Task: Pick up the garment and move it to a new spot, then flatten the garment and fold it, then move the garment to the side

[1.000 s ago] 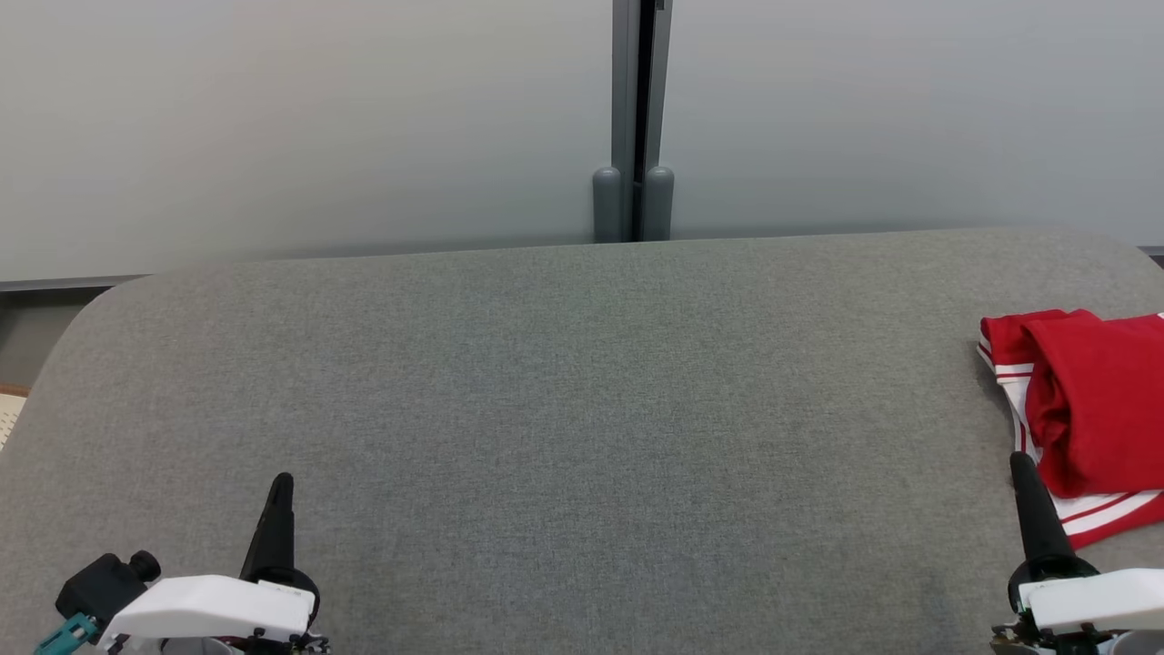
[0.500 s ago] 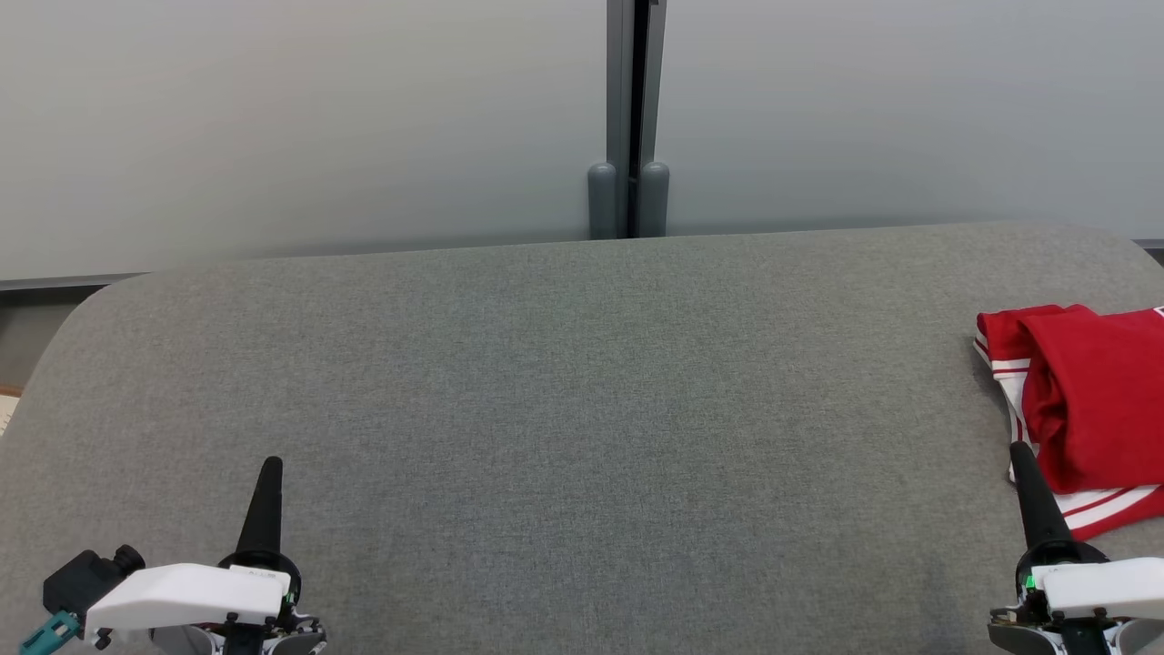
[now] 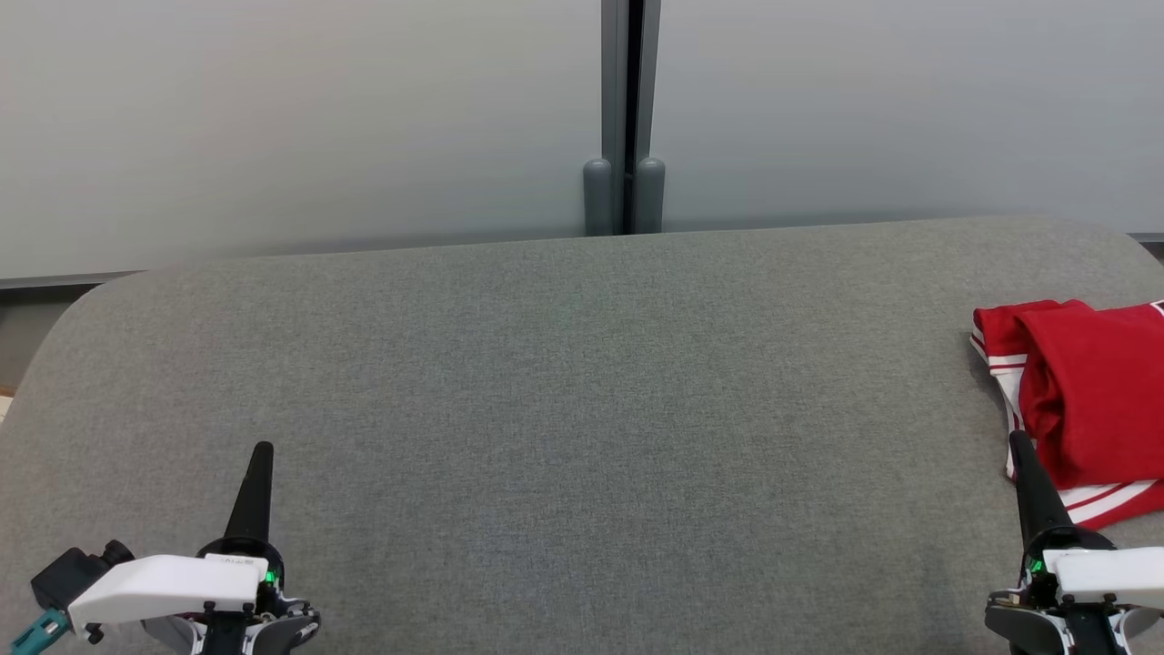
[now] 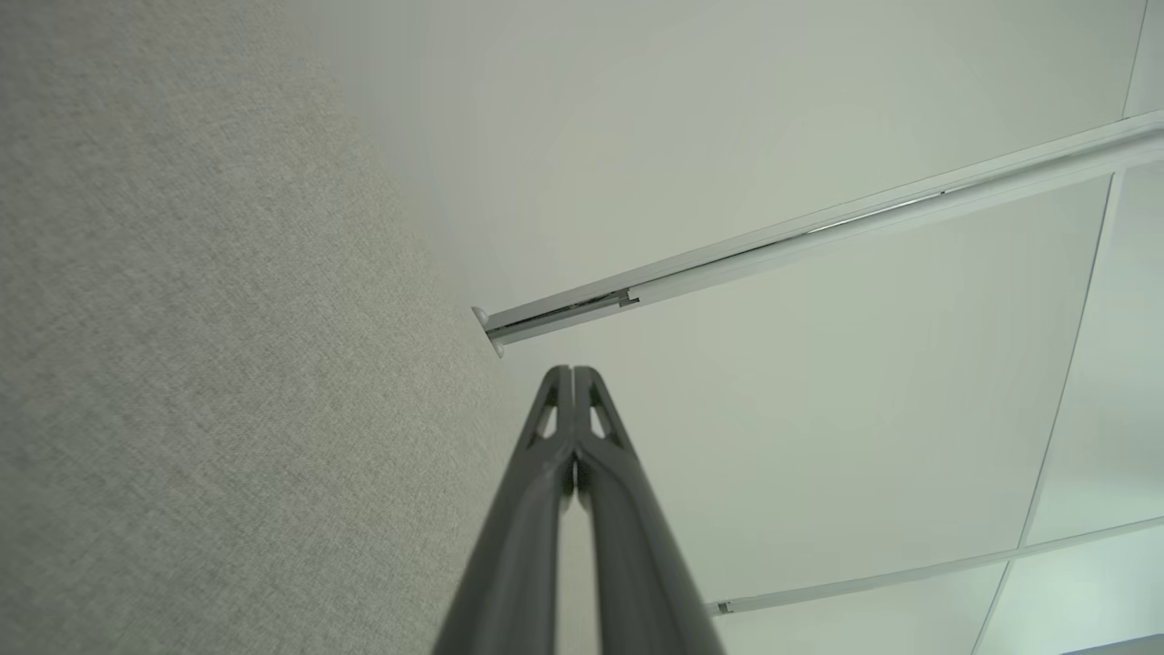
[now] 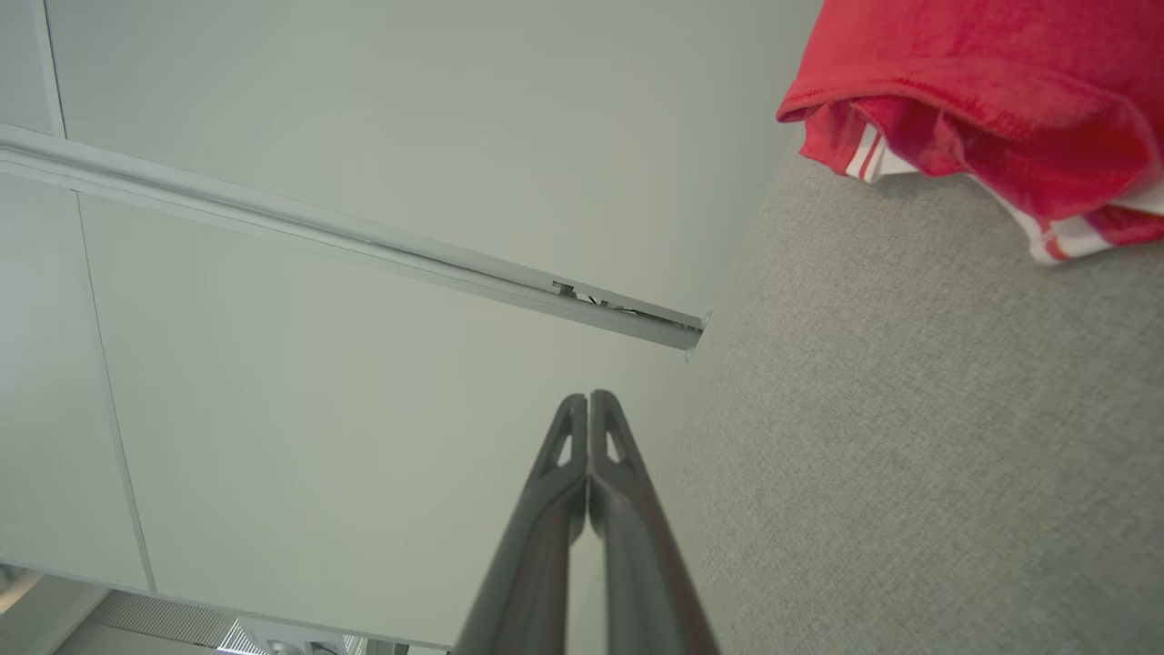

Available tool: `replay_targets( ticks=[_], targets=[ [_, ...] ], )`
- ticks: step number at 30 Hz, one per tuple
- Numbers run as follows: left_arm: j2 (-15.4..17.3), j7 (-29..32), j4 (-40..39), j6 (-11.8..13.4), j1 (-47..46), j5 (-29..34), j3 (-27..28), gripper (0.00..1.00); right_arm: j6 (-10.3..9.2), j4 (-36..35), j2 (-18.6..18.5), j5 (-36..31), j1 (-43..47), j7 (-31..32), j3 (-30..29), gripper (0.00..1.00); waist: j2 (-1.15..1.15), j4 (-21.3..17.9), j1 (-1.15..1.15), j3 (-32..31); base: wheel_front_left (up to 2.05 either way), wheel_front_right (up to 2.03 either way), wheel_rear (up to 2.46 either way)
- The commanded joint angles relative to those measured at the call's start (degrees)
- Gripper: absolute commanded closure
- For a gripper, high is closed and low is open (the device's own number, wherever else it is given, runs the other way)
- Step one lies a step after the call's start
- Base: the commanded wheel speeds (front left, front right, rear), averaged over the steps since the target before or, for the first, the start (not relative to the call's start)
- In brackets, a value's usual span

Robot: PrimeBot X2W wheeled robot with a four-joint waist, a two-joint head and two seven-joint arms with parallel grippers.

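The garment (image 3: pixel 1091 391), just beyond the tip of the right gripper (image 3: pixel 1017 440), runs off the head view's right edge; its top fold hides the layers beneath.

Grey fabric-covered table (image 3: pixel 564 382), folded red garment (image 3: pixel 1091 391) with white stripes at its right edge.

We look along our left gripper (image 4: pixel 573 373), which rises from the bottom middle of the frame. Its two dark fingers lie pressed together, the tips meeting just below the centre. The grey cloth surface (image 4: pixel 182 364) covers the left side of the frame, its edge slanting from the top down towards the fingers. A pale wall (image 4: pixel 818 437) takes up the right side. A metal rail (image 4: pixel 800 236) runs across it from the centre to the upper right, and a thinner strip (image 4: pixel 909 569) crosses the lower right.
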Motion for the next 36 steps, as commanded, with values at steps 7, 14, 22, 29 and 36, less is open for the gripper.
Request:
replay_targets(
  ticks=[7,14,22,29,36],
  targets=[
    [-0.16,1.03,-0.12,-0.90,-1.67,-3.52,1.25,1.00,0.02,0.74,-0.05,4.07,-1.67,0.48,-0.51,1.00,0.00,-0.20,0.00,0.18,0.00,0.00,0.00],
    [-0.39,1.95,0.00,-1.38,-2.20,-6.39,2.02,1.00,0.02,1.43,0.09,7.11,-2.38,0.63,-0.64,1.00,0.00,-0.40,0.00,0.36,0.00,0.00,0.00],
    [-0.64,2.64,0.12,-1.94,-2.40,-9.07,2.80,1.00,0.02,2.22,0.25,9.98,-2.86,0.88,-0.79,1.00,0.00,-0.59,0.00,0.54,0.00,0.00,0.00],
    [-0.91,3.41,0.24,-2.39,-2.87,-11.54,3.49,1.00,0.02,2.84,0.39,12.77,-3.62,1.13,-0.95,1.00,0.00,-0.79,0.00,0.72,0.00,0.00,0.00],
    [-1.17,4.07,0.36,-2.89,-3.16,-13.84,4.14,1.00,0.02,3.47,0.53,15.41,-4.04,1.31,-1.12,1.00,0.00,-0.99,0.00,0.90,0.00,0.00,0.00]
  ],
)
